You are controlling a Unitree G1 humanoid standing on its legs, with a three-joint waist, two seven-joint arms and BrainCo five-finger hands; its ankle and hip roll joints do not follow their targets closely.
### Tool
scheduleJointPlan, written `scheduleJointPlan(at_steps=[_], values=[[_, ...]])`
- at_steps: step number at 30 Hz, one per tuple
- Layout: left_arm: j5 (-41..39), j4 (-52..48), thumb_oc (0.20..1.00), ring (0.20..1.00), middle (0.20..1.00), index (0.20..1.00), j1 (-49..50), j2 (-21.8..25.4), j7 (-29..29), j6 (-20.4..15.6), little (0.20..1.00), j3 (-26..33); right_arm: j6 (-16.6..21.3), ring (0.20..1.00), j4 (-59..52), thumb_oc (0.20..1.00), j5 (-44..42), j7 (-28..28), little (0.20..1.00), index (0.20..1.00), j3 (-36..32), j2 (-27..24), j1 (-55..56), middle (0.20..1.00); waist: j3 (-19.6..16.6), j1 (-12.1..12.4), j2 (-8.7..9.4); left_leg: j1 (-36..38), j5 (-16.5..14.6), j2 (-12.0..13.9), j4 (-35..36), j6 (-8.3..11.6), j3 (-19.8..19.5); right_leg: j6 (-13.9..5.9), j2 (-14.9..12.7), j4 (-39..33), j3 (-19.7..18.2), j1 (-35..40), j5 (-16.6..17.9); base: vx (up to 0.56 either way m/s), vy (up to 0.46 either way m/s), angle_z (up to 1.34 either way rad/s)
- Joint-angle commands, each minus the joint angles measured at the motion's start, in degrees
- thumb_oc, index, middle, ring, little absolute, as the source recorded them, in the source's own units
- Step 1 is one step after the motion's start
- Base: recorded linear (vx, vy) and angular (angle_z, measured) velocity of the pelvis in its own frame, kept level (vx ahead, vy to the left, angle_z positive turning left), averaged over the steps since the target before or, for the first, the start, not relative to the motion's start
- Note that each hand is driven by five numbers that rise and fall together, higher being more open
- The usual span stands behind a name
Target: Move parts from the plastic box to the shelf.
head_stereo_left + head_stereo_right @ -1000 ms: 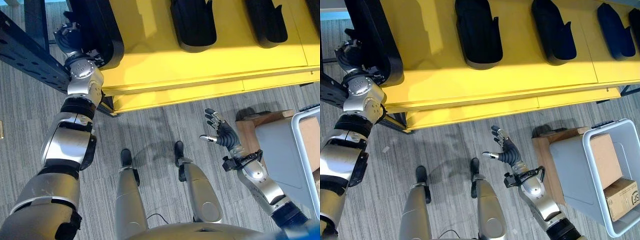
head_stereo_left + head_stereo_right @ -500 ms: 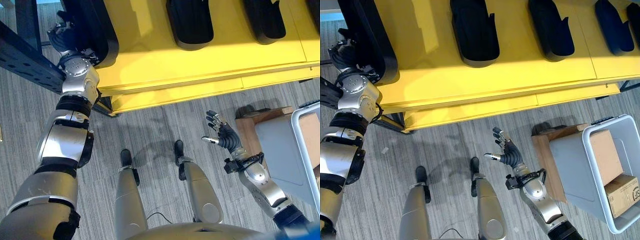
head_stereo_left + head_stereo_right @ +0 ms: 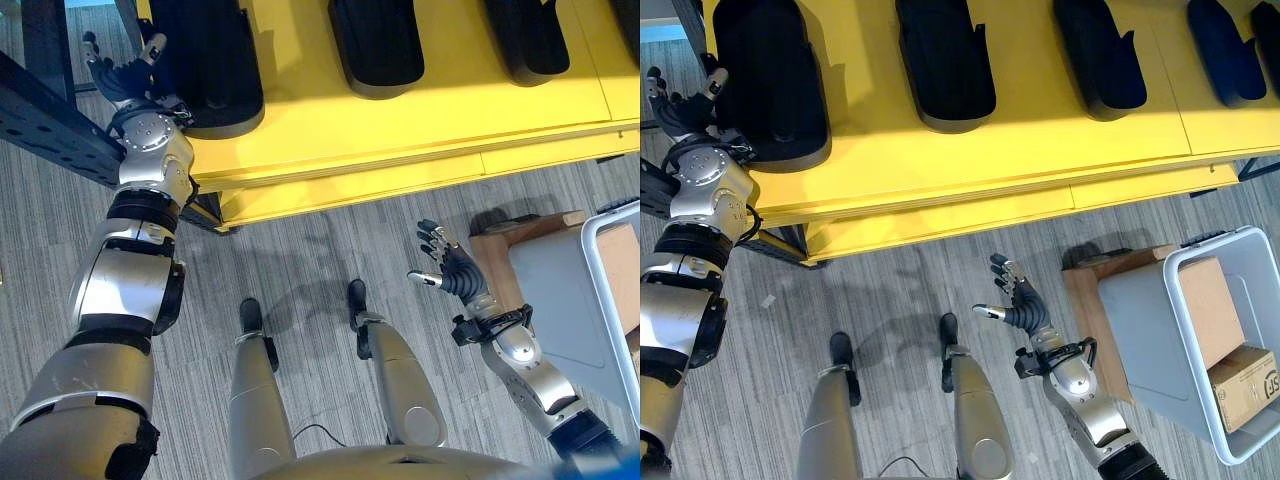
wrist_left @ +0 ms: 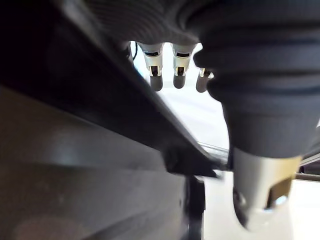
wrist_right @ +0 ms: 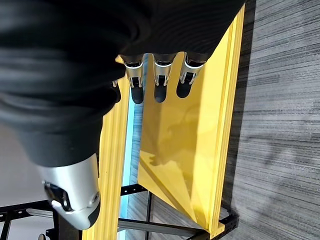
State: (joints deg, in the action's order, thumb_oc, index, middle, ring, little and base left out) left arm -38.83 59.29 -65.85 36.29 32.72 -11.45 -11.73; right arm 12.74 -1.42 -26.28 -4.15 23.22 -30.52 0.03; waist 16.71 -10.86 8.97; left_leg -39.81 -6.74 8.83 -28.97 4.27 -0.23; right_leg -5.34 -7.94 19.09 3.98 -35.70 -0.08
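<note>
A black moulded part (image 3: 770, 75) lies flat at the left end of the yellow shelf (image 3: 970, 160). Further along the same shelf lie several more black parts (image 3: 945, 60). Just left of the end part, off the shelf's edge, my left hand (image 3: 680, 100) is open with fingers spread and holds nothing. In the left wrist view its fingers (image 4: 156, 75) are straight. My right hand (image 3: 1025, 305) hangs open and empty over the floor, left of the grey plastic box (image 3: 1140, 330). Its fingers (image 5: 157, 85) point at the shelf front.
The plastic box leans on a wooden stand (image 3: 1090, 290) at the right and holds two cardboard cartons (image 3: 1205, 310). A black perforated rack beam (image 3: 50, 110) runs past my left arm. Grey carpet (image 3: 900, 280) lies below the shelf.
My left hand has let go of the black part. The part now lies flat on the shelf's left end, and the hand has drawn off to the left with fingers spread. The right hand barely moved.
</note>
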Motion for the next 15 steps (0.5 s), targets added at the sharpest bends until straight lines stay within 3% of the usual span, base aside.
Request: scheduleJointPlan(at_steps=[1, 7, 15], values=[[1.2, 2.5, 1.000, 1.000, 1.000, 1.000, -1.6, 2.2, -1.6, -0.4, 1.000, 0.6, 1.4, 1.000, -4.1, 1.000, -1.0, 0.4, 1.000, 1.000, -2.1, -5.0, 0.9, 1.000, -2.3, 0.1, -2.11, 0.3, -0.1, 2.5, 0.3, 0.83, 0.6, -1.65, -0.9, 5.3, -0.4, 0.4, -3.2, 0.00, 0.000, 0.00], [0.7, -0.1, 1.000, 1.000, 1.000, 1.000, -2.1, 2.5, -1.9, -1.7, 1.000, -0.3, 1.5, 1.000, -4.3, 1.000, -1.0, 0.6, 1.000, 1.000, -2.7, -5.2, 1.0, 1.000, -2.4, 0.1, -2.36, 1.0, 0.0, 2.6, 0.4, 0.91, 0.5, -1.71, -0.8, 5.3, -0.4, 0.9, -3.2, 0.00, 0.000, 0.00], [8.1, -17.2, 1.000, 1.000, 1.000, 1.000, -0.4, 5.6, -0.1, -5.7, 1.000, -4.5, 1.8, 1.000, -3.6, 1.000, -0.5, 1.4, 1.000, 1.000, -4.3, -5.1, 1.6, 1.000, -2.3, 1.5, -3.56, 3.4, 0.7, 2.4, 2.0, 1.19, 0.7, -1.59, -1.1, 4.5, 0.2, 3.4, -3.3, 0.00, 0.000, 0.00]])
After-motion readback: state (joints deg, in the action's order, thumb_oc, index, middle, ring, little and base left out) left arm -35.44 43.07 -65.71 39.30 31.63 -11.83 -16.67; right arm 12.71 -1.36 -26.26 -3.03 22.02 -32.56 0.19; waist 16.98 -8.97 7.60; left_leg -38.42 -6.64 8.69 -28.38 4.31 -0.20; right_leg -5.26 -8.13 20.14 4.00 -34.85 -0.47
